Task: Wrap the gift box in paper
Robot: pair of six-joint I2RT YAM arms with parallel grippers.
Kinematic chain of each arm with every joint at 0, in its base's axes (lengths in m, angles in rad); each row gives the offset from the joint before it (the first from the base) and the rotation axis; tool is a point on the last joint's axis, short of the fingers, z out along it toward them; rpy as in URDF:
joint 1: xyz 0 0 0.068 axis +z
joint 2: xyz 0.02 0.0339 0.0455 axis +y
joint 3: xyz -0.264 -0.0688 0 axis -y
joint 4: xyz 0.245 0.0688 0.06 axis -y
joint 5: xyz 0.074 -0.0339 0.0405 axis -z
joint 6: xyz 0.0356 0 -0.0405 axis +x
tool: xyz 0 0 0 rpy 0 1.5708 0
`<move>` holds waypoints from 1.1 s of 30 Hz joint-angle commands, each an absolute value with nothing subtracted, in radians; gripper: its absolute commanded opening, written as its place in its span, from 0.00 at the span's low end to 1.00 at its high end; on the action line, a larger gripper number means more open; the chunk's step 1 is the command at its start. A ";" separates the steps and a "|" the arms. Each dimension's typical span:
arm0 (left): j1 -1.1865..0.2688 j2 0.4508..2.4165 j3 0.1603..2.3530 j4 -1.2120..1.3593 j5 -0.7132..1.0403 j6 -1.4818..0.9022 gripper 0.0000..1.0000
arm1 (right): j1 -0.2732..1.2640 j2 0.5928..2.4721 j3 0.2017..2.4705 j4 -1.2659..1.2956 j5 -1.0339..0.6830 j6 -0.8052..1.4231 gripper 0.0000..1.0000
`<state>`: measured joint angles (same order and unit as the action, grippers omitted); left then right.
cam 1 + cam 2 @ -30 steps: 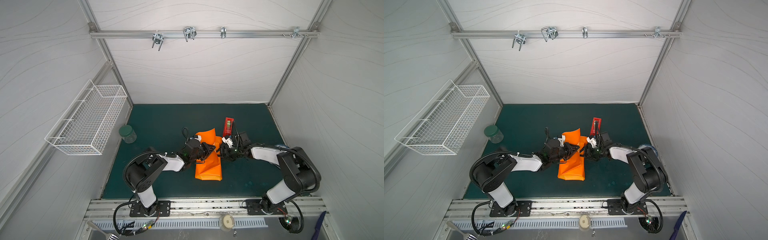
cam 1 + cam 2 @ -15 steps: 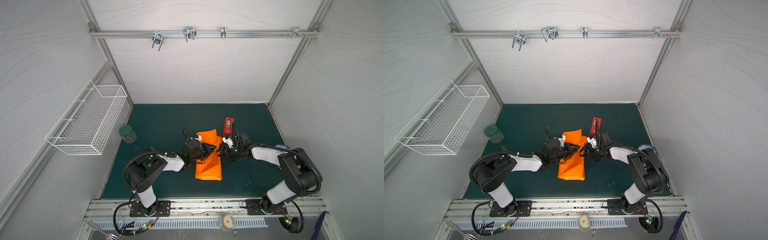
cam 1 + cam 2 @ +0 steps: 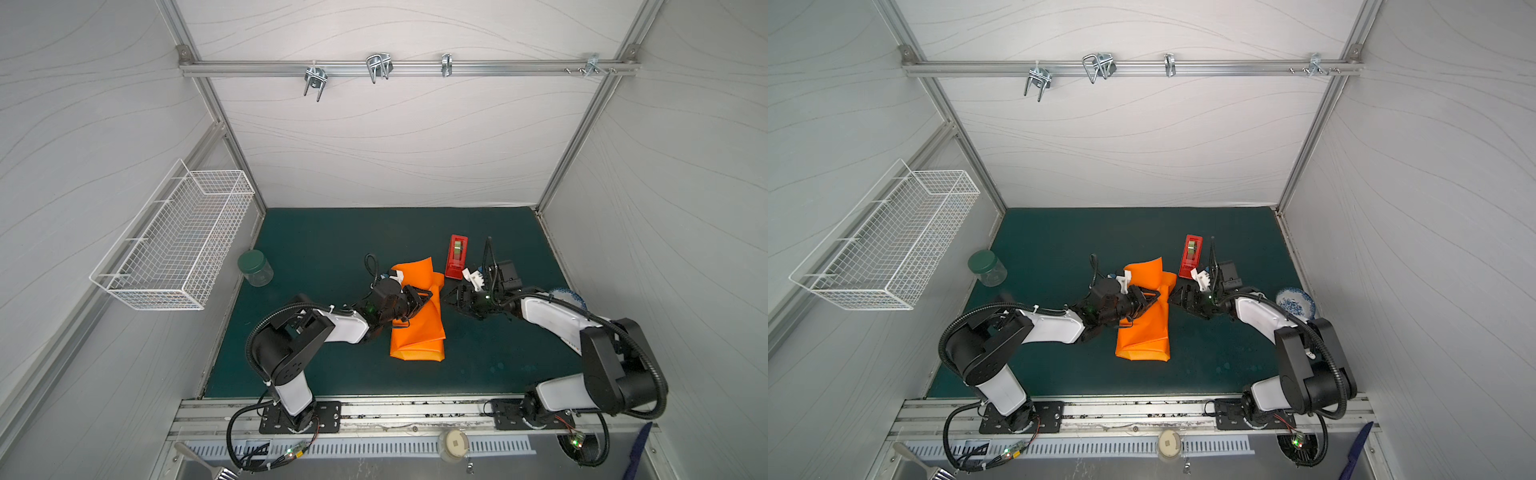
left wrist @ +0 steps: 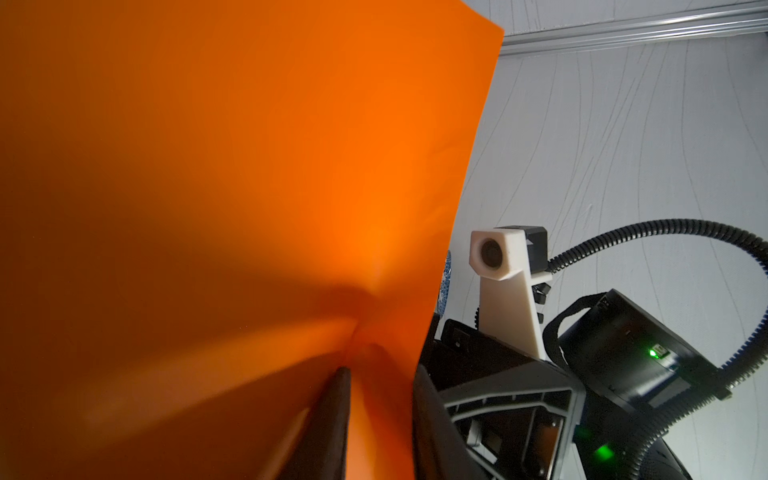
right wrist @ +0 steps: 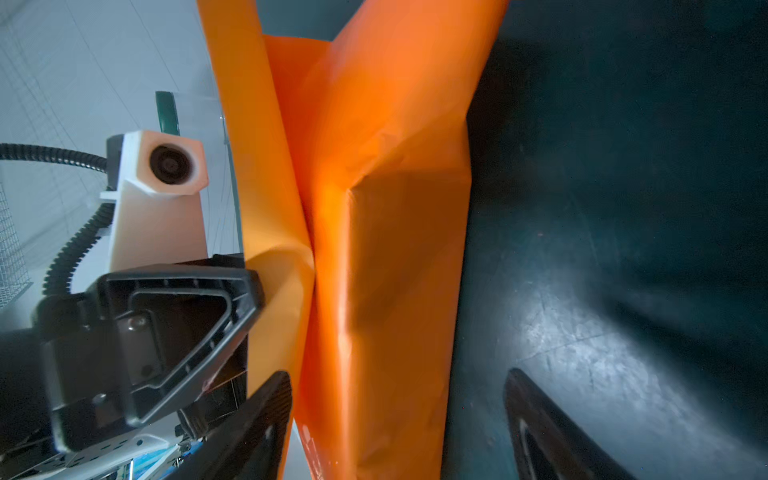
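Item: paper (image 3: 417,332), orange, folded round the gift box, which is hidden inside. Parcel lies mid-bench (image 3: 332,249), far flap upright.
Left tool (image 3: 427,296): narrow, flap between its jaws; grip cannot be told.
Right tool (image 3: 449,299): wide, jaws either side of the parcel's edge, not closed.
Change since a second ago: right arm has shifted, its elbow outward, in both top views.
Judgement: flap awaits laying down.

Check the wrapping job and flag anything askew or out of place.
The orange paper is only partly wrapped: its far flap stands up loose and curled beside the left claw, while the near end lies folded flat. Nothing looks spilled or torn.
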<state>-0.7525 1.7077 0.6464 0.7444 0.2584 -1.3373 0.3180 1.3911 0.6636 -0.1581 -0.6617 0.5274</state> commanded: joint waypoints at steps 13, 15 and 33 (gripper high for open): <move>-0.761 1.763 0.609 0.535 0.264 -1.305 0.37 | 0.412 1.310 0.562 -0.051 -0.666 0.551 0.86; -0.762 1.763 0.611 0.534 0.264 -1.304 0.38 | 0.418 1.337 0.571 -0.040 -0.661 0.554 0.85; -0.741 1.676 0.709 0.359 0.278 -1.183 0.41 | 0.414 1.518 0.547 0.002 -0.614 0.554 0.74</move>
<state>-0.7486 1.6844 0.6952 0.6342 0.2726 -1.2625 0.4179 1.4826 0.5888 0.0277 -0.6727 0.5610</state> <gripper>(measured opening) 0.408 0.747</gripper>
